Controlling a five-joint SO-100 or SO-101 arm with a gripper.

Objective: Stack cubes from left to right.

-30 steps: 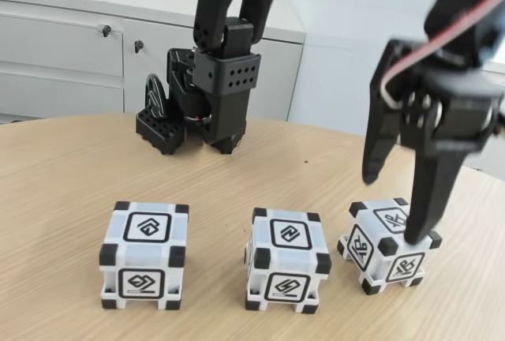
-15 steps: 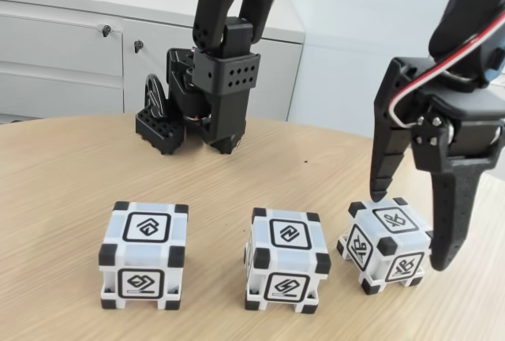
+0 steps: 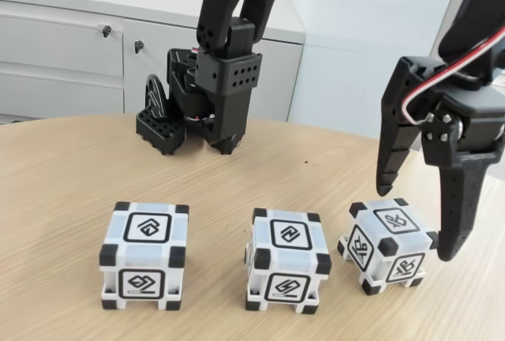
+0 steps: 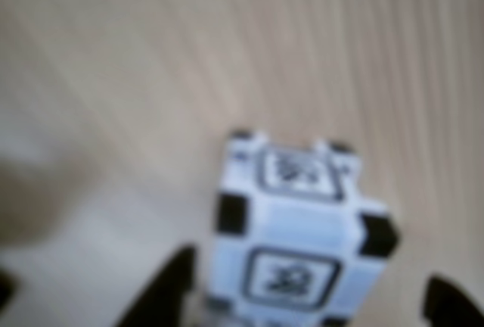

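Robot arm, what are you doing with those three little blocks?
The gripper hangs open around the right-hand cube in the fixed view, one finger on each side, not squeezing it. That cube sits turned at an angle. The middle cube and left cube rest apart on the wooden table. Nothing is stacked.

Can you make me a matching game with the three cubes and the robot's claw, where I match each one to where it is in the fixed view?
Things:
1. Left small white plastic cube with black corners
2. Middle cube
3. Right cube
4. Black end effector

Places:
A. Turned at an angle to the other two
B. Open, a finger on each side of a cube
C. Between two cubes
D. Farthest from the end effector

Pairs: 1-D, 2-C, 3-A, 4-B
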